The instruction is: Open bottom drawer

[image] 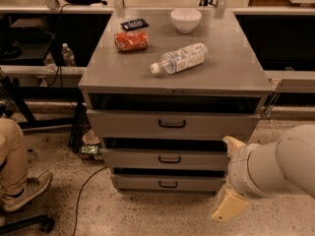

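The bottom drawer (197,183) is the lowest grey front of the metal cabinet (172,82), with a small black loop handle (168,184). It sits about flush with the middle drawer (206,159) and the top drawer (123,123) above it. My gripper (231,177) is at the lower right, in front of the cabinet's right corner at the height of the two lower drawers. Its two cream fingers (229,206) stand apart, open and empty. It is to the right of the bottom handle and does not touch it. My white arm is just right of the drawer's right end.
On the cabinet top lie a clear plastic bottle (179,59), a white bowl (185,19), a red drink can (131,41) and a black packet (134,24). A person's leg and shoe (22,186), a chair wheel (46,224) and a floor cable (83,195) are at the left.
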